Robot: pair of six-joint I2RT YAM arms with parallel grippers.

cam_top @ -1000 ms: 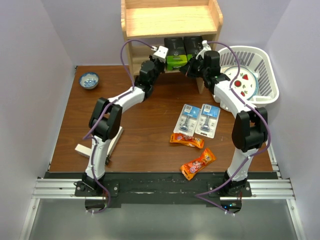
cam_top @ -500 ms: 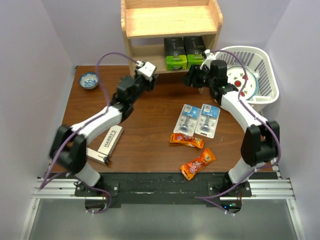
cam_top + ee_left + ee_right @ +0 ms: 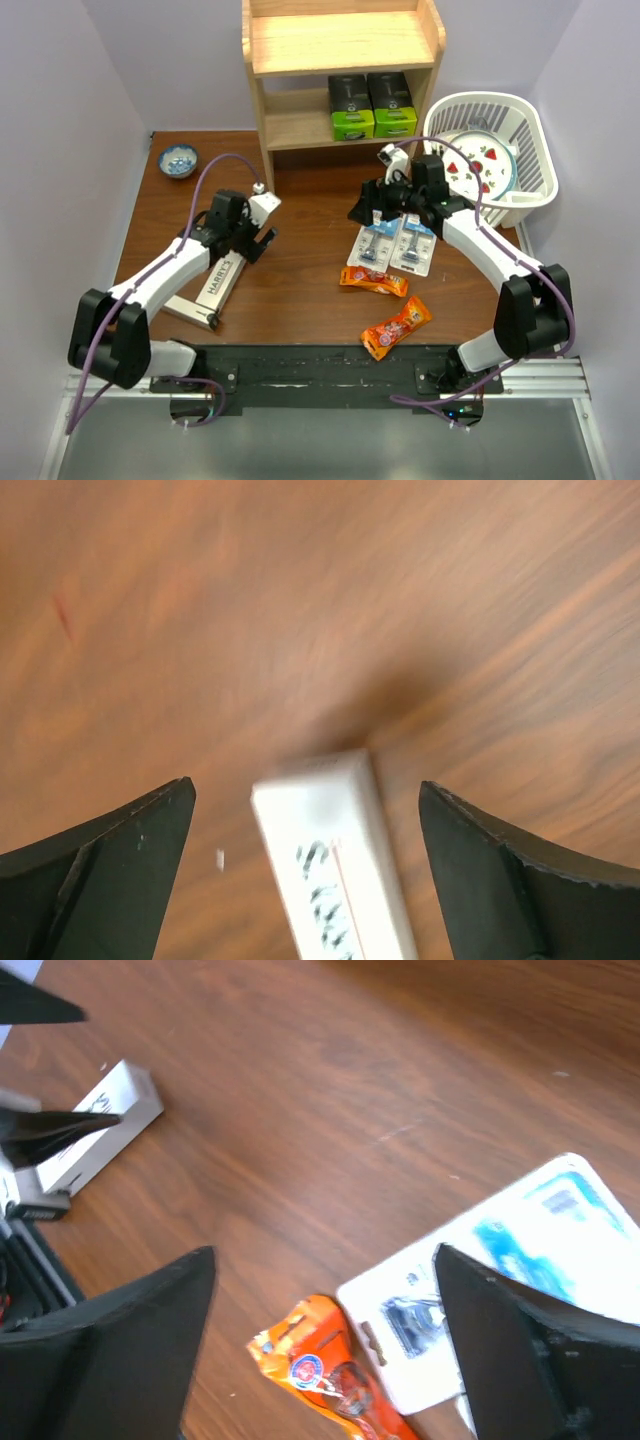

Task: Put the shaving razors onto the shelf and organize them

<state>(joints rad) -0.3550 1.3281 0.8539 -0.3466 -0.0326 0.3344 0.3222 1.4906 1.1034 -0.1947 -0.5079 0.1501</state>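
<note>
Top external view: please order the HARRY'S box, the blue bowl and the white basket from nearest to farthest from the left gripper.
1. HARRY'S box, directly below the left gripper.
2. Blue bowl, back left.
3. White basket, back right.

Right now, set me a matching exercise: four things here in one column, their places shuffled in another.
1. black boxes
2. HARRY'S box
3. blister cards
4. strawberry plate

A. in the white basket
B. on the table by the left hand
C. on the shelf's lower board
D. on the table by the right hand

Pairs: 1-C, 2-B, 3-D, 4-A
</note>
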